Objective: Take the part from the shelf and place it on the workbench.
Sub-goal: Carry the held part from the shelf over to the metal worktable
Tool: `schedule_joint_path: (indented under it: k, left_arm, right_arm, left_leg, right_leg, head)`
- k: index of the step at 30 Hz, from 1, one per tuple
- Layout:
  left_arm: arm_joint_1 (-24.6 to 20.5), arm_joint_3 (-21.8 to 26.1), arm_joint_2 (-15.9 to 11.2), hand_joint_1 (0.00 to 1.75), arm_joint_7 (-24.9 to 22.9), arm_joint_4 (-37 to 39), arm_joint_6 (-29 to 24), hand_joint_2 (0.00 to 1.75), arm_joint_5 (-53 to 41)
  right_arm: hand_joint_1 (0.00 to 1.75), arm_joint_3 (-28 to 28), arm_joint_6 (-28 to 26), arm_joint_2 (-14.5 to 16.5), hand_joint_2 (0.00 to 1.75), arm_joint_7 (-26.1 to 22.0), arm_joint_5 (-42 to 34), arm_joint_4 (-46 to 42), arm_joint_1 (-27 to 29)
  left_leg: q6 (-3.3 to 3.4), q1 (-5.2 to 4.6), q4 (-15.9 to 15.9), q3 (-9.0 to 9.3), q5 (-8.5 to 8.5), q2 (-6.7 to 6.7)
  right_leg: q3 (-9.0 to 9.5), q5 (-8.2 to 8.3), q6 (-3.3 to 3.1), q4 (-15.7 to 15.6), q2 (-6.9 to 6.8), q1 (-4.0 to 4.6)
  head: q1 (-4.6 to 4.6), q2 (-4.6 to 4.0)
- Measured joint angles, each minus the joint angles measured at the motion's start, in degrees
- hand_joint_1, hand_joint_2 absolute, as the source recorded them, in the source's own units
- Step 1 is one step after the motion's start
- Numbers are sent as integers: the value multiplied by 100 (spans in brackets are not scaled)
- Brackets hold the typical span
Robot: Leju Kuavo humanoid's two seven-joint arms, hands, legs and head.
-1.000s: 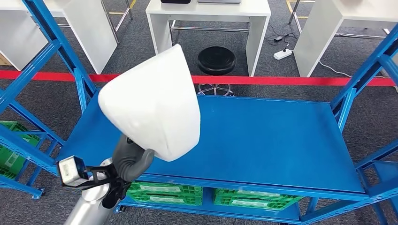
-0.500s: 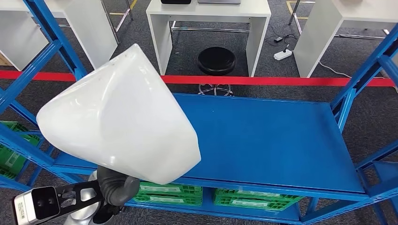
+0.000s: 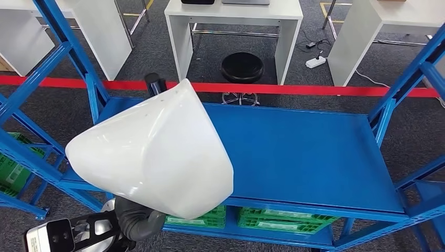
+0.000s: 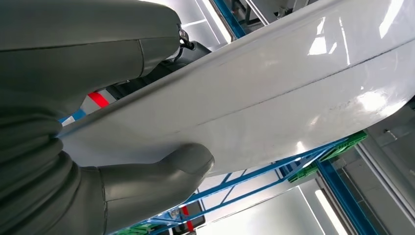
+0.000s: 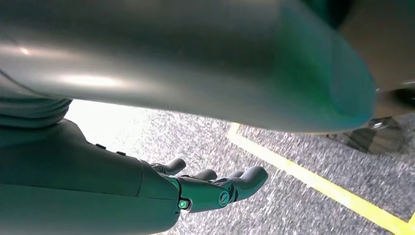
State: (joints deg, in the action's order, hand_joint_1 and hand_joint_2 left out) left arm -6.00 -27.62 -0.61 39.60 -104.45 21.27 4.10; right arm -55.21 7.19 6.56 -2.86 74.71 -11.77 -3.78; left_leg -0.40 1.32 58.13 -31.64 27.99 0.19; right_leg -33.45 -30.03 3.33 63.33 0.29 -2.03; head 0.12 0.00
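Observation:
A big white rounded shell, the part (image 3: 157, 152), hangs in front of the blue shelf deck (image 3: 304, 152), near its left end and close to me. My left hand (image 3: 134, 220) grips it from below, and a dark fingertip (image 3: 155, 84) shows over its far edge. In the left wrist view the grey thumb (image 4: 166, 171) presses the underside of the part (image 4: 274, 88), with the darker fingers (image 4: 161, 68) behind it. My right hand (image 5: 210, 186) hangs over the grey carpet, holding nothing, its fingers stretched out and slightly apart.
Green crates (image 3: 273, 223) sit on the shelf level below. Blue uprights (image 3: 68, 47) and braces frame both ends. Beyond a red barrier tape (image 3: 315, 90) stand white tables (image 3: 236, 16), a black stool (image 3: 241, 67) and a power strip (image 3: 316, 60). A yellow floor line (image 5: 313, 181) runs near my right hand.
The part has swung left, tipped over and come closer to me, then settled lower. My left hand and wrist have dropped toward the bottom left.

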Motion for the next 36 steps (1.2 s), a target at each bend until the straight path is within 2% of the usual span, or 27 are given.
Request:
schedule_joint_path:
  k: [1, 2, 5, 6, 7, 9, 10, 11, 12, 13, 15, 17, 20, 21, 22, 23, 24, 25, 26, 27, 28, 29, 31, 32, 33, 35, 36]
  left_arm:
    - [-9, -3, -8, 175, -2, 1, 0, 175, 14]
    - [-23, -7, -15, 175, 1, 2, 1, 175, 34]
    - [-75, -40, -36, 175, 3, 3, -6, 175, 74]
    - [-92, -53, -41, 175, 0, 3, -15, 175, 78]
    - [-110, -65, -44, 175, -2, 3, -27, 175, 79]
    - [-142, -81, -46, 175, -9, 2, -51, 175, 81]
    - [-149, -86, -46, 175, -14, 2, -62, 175, 81]
    - [-153, -88, -46, 175, -20, 2, -72, 175, 81]
    - [-160, -90, -46, 175, -26, 2, -81, 175, 79]
    - [-173, -91, -45, 175, -31, 1, -87, 175, 78]
    - [-211, -94, -42, 175, -38, -7, -92, 175, 75]
    - [-234, -96, -37, 175, -42, -26, -95, 175, 58]
    - [-220, -97, -34, 175, -36, -52, -116, 175, -18]
    - [-214, -97, -33, 175, -33, -63, -124, 175, -38]
    - [-212, -97, -32, 175, -33, -74, -129, 175, -52]
    - [-211, -97, -29, 175, -37, -81, -133, 175, -58]
    - [-211, -97, -28, 175, -48, -84, -135, 175, -60]
    - [-211, -98, -27, 175, -60, -83, -136, 175, -59]
    - [-214, -98, -24, 175, -74, -78, -134, 175, -54]
    - [-222, -98, -20, 175, -86, -70, -130, 175, -46]
    - [-236, -98, -14, 175, -93, -59, -124, 175, -33]
    - [-259, -98, -3, 175, -98, -45, -112, 175, -12]
    - [-333, -102, 24, 175, -98, -10, -82, 175, 32]
    - [-381, -105, 38, 175, -97, 9, -70, 175, 54]
    - [-427, -111, 50, 175, -91, 30, -64, 175, 70]
    - [-497, -120, 62, 175, -77, 69, -64, 175, 92]
    - [-517, -124, 64, 175, -65, 87, -65, 175, 102]
  right_arm:
    - [0, 1, 0, 8, 0, 4, 5, 1, -7]
    - [0, 3, -1, 15, 0, 2, 9, 2, -15]
    - [0, 9, -2, 15, 0, -50, 0, 3, -28]
    - [0, 10, -2, 13, 0, -75, -11, 3, -31]
    - [0, 10, -2, 9, 0, -98, -20, 3, -34]
    - [0, 10, -2, 1, 0, -137, -24, 3, -38]
    - [0, 11, -2, -2, 0, -151, -17, 3, -38]
    - [0, 12, -2, -3, 0, -161, -9, 3, -38]
    - [0, 14, -2, -5, 0, -167, -1, 3, -39]
    - [0, 17, -2, -7, 0, -167, 5, 3, -41]
    - [0, 25, -3, -7, 0, -156, 20, 3, -46]
    - [0, 31, -10, -5, 0, -134, 41, 3, -46]
    - [0, 52, -13, -15, 0, -68, 90, 3, -45]
    - [0, 66, -9, -22, 0, -43, 104, 3, -43]
    - [0, 79, -3, -31, 0, -26, 114, 3, -40]
    - [0, 90, 2, -44, 0, -18, 119, 3, -40]
    - [0, 95, 5, -52, 0, -14, 118, 3, -42]
    - [0, 99, 7, -66, 0, -9, 113, 3, -44]
    - [0, 100, 6, -81, 0, 1, 104, 3, -46]
    - [0, 101, 5, -98, 0, 14, 95, 3, -47]
    - [0, 102, 4, -115, 0, 27, 86, 3, -48]
    - [0, 102, 3, -134, 0, 38, 68, 3, -51]
    - [0, 102, 2, -168, 0, 41, 16, 3, -68]
    - [0, 102, 2, -181, 0, 38, -15, 3, -78]
    - [0, 102, 2, -193, 0, 32, -44, 3, -85]
    - [0, 101, 2, -218, 0, 23, -91, 3, -87]
    - [0, 99, 2, -237, 0, 21, -107, 3, -92]
  left_leg:
    - [-48, -1, 45, -26, 9, -8]
    - [-97, -10, 74, -51, 7, -17]
    - [-224, -3, 107, -102, -5, -33]
    - [-248, 7, 195, -143, 84, -33]
    - [-259, 13, 404, -225, 260, -32]
    - [-262, 5, 1095, -469, 739, -28]
    - [-258, -2, 1435, -573, 918, -28]
    - [-244, -11, 1623, -600, 983, -28]
    - [-217, -22, 1607, -527, 938, -28]
    - [-174, -39, 1367, -342, 799, -29]
    - [-62, -96, 555, 185, 545, -21]
    - [-5, -157, 55, 461, 449, -5]
    - [77, -183, -56, 391, 326, 9]
    - [123, -169, -87, 346, 249, 17]
    - [158, -148, -120, 288, 165, 25]
    - [179, -136, -134, 219, 91, 33]
    - [193, -133, -133, 136, 29, 35]
    - [192, -133, -119, 54, -28, 41]
    - [190, -133, -99, -29, -83, 47]
    - [184, -132, -74, -116, -134, 53]
    - [173, -131, -44, -199, -179, 56]
    - [156, -129, -8, -277, -220, 57]
    - [104, -139, 64, -396, -288, 54]
    - [72, -145, 88, -422, -318, 55]
    - [38, -148, 94, -433, -353, 55]
    - [-32, -142, 87, -444, -417, 50]
    - [-65, -137, 125, -481, -365, 40]
  right_leg:
    - [113, 50, -25, -216, 17, -3]
    - [147, 36, -85, -302, 38, 5]
    - [73, 55, -308, -304, 50, 28]
    - [43, 87, -362, -311, 41, 32]
    - [6, 124, -411, -319, 32, 37]
    - [-86, 195, -469, -317, 16, 69]
    - [-137, 233, -484, -316, 9, 90]
    - [-189, 273, -493, -314, 4, 113]
    - [-239, 314, -497, -313, 1, 135]
    - [-286, 356, -498, -313, 1, 155]
    - [-358, 441, -481, -312, 2, 179]
    - [-382, 519, -424, -324, -2, 173]
    - [-398, 609, -304, -376, -8, 157]
    - [-438, 523, -274, -330, -7, 156]
    - [-505, 339, -245, -191, -4, 157]
    - [-591, 70, -223, 58, -2, 146]
    - [-689, -211, -198, 396, -5, 142]
    - [-761, -407, -174, 737, -5, 138]
    - [-779, -483, -157, 991, -5, 135]
    - [-714, -436, -147, 1088, -6, 133]
    - [-544, -299, -144, 972, -7, 129]
    - [-275, -155, -147, 669, -8, 126]
    - [290, -107, -197, -99, -6, 138]
    - [451, -148, -238, -354, -2, 150]
    - [507, -190, -287, -472, 3, 164]
    - [453, -112, -378, -497, -1, 162]
    - [407, -52, -423, -504, -8, 152]
  head:
    - [10, 0]
    - [17, 0]
    - [-4, 0]
    - [-18, 0]
    - [-35, 0]
    - [-72, 0]
    - [-84, 0]
    - [-90, 0]
    - [-94, 0]
    - [-97, 0]
    - [-100, 0]
    - [-105, 0]
    - [-119, 0]
    - [-117, 0]
    - [-107, 0]
    - [-94, 0]
    - [-79, 0]
    - [-68, 0]
    - [-64, 0]
    - [-61, 0]
    - [-59, 0]
    - [-56, 0]
    - [-53, 0]
    - [-52, 0]
    - [-52, 0]
    - [-50, 0]
    - [-55, 0]
